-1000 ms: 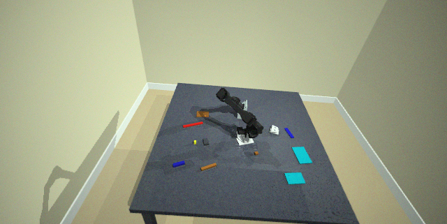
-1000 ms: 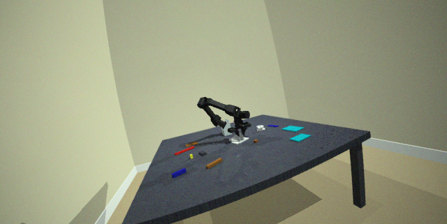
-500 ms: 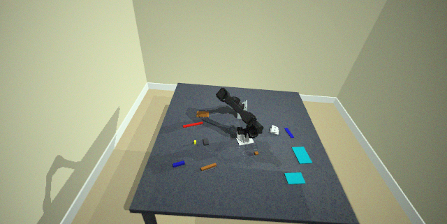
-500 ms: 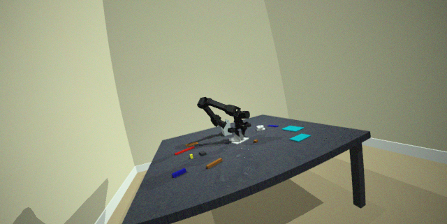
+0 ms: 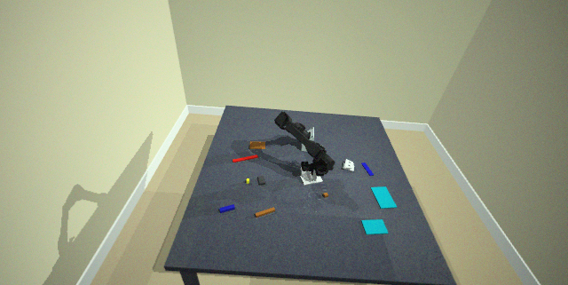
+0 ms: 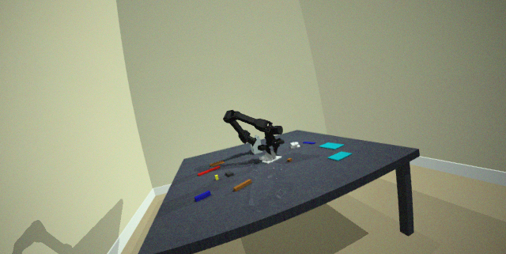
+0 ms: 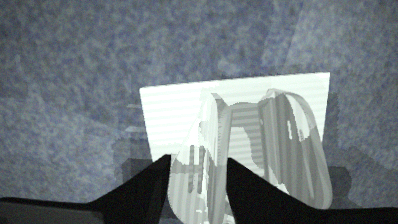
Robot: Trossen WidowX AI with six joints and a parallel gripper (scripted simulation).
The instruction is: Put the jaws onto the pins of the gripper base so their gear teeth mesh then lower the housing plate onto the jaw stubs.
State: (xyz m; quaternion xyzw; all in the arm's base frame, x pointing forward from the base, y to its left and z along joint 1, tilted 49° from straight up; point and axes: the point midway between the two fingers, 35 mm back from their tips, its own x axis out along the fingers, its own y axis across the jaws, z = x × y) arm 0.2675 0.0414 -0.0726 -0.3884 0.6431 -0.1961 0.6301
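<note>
Gripper base (image 5: 312,181) (image 6: 273,161) (image 7: 175,100) lies directly below the pincer (image 5: 311,170) (image 6: 269,152) (image 7: 197,162), which is clamped on one pale jaw (image 7: 210,145); the other jaw (image 7: 295,150) stands just beside its fingers.

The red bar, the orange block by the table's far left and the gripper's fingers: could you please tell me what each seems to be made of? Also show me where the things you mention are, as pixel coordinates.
Red bar (image 5: 245,158) (image 6: 209,171): perhaps painted wood or plastic; even, saturated color.
Orange block (image 5: 257,145) (image 6: 217,164): possibly wood, given its brownish, uneven tone.
Fingers: likely dark plastic or coated metal, matte, with scarcely any highlight.
</note>
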